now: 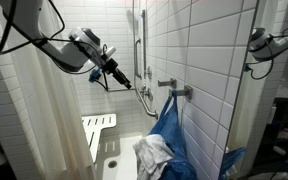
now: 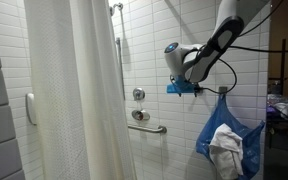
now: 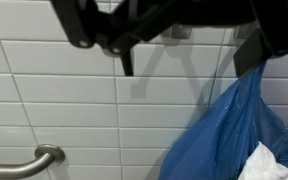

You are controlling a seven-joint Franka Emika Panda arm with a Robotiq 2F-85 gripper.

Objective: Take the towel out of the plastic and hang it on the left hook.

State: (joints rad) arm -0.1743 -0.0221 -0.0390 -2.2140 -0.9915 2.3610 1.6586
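The blue plastic bag (image 1: pixel 171 128) (image 2: pixel 230 132) (image 3: pixel 222 130) hangs by its handles from the right-hand one of two chrome hooks on the tiled wall. The white towel (image 1: pixel 151 155) (image 2: pixel 227 150) (image 3: pixel 276 162) sits bunched in the bag's open mouth. The left hook (image 1: pixel 166 84) (image 3: pixel 179 33) is bare. My gripper (image 1: pixel 123 79) (image 2: pixel 183 86) (image 3: pixel 184 50) hovers open and empty in front of the wall, level with the hooks and to the left of the bag, touching nothing. In the wrist view it enters from the top.
A white shower curtain (image 2: pixel 74 95) (image 1: pixel 49 120) hangs beside the arm. A horizontal chrome grab bar (image 2: pixel 149 128) (image 3: pixel 34 160) is fixed low on the wall left of the bag, and a vertical rail (image 1: pixel 136 35) above it. A fold-down slatted seat (image 1: pixel 97 128) stands below.
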